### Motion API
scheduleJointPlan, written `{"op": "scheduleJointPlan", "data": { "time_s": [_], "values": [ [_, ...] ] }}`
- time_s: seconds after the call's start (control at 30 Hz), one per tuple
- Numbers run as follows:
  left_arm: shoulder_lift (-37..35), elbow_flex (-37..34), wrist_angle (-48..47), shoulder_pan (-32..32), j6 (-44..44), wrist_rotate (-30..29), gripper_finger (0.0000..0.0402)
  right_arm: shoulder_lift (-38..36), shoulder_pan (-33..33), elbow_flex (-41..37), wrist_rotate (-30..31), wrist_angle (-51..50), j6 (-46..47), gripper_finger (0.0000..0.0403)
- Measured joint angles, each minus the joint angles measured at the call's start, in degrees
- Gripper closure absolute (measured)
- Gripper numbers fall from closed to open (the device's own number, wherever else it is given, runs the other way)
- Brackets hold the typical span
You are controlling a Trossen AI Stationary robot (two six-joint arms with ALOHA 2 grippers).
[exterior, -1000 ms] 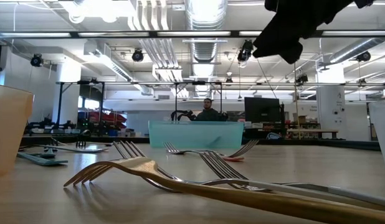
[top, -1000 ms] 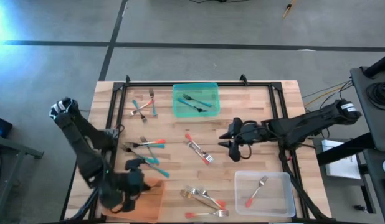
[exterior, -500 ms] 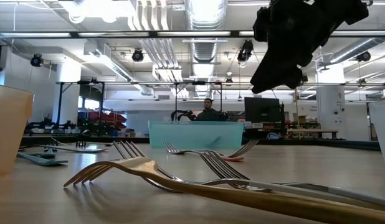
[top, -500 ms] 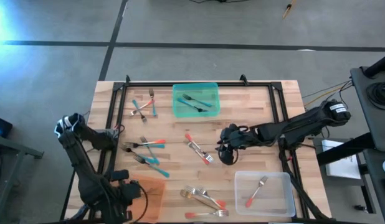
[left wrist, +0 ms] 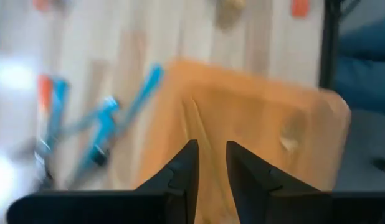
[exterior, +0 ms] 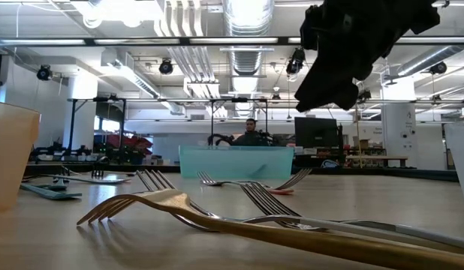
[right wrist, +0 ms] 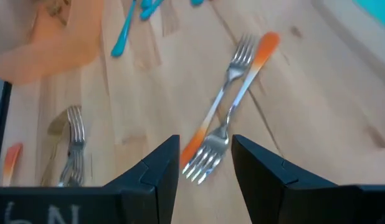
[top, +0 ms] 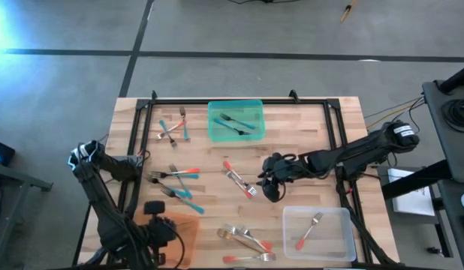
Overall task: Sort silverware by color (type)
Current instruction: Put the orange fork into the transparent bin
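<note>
Two crossed forks with coral handles (top: 239, 181) lie flat on the wooden table near its middle. My right gripper (top: 270, 187) hangs open just to their right, above them. In the right wrist view the forks (right wrist: 225, 122) show beyond the spread fingers of my right gripper (right wrist: 205, 163). My left gripper (top: 154, 225) hovers at the near left over the orange tray (top: 185, 237). The left wrist view shows my left gripper (left wrist: 212, 171) open by a narrow gap, with nothing between its fingers. Teal-handled forks (top: 176, 194) lie to the far side of that tray.
A teal tray (top: 215, 129) at the far middle holds two teal-handled forks. A clear tray (top: 292, 238) at the near right holds one coral-handled fork. A gold fork and silver forks (top: 243, 237) lie near the front edge and fill the low view's foreground (exterior: 217, 217). More forks (top: 173, 128) lie far left.
My right gripper has come down and moved toward the table's left, closer to the crossed coral-handled forks. My left gripper has drawn back toward the near left corner over the orange tray and tipped to point more steeply down.
</note>
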Motion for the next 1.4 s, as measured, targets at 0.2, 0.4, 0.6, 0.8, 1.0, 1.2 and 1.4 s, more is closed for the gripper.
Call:
{"op": "scheduleJointPlan", "data": {
  "time_s": [0.2, 0.4, 0.6, 0.8, 1.0, 1.2, 1.4],
  "values": [
    [-0.17, 0.00, 1.11, 0.53, 7.39, -10.55, 0.0336, 1.56, 0.02, 0.00, -5.50, 0.12, 1.44, 0.0266],
    [-0.17, -0.07, 1.11, 0.83, 14.64, -17.95, 0.0336, 1.77, -0.50, 0.00, -4.22, 1.51, -1.94, 0.0266],
    [-0.17, -0.66, -0.63, 2.60, 16.03, -19.62, 0.0336, 6.00, -4.07, 0.48, -2.17, 4.20, 1.24, 0.0266],
    [-0.17, -0.70, -0.99, 3.40, 15.90, -19.68, 0.0336, 14.81, -7.03, 8.26, -2.39, -2.63, -0.34, 0.0266],
    [-0.17, -0.72, -0.45, 3.54, 14.20, -19.67, 0.0336, 24.01, -7.97, 20.44, -1.86, -14.29, -5.05, 0.0266],
    [0.54, -0.72, -0.44, 3.59, 13.62, -19.67, 0.0336, 31.35, -7.91, 28.46, -1.98, -21.00, -7.23, 0.0266],
    [0.68, -0.74, -1.41, 3.63, 12.74, -19.67, 0.0336, 35.09, -7.93, 31.70, -2.05, -21.67, -7.87, 0.0266]
  ]
}}
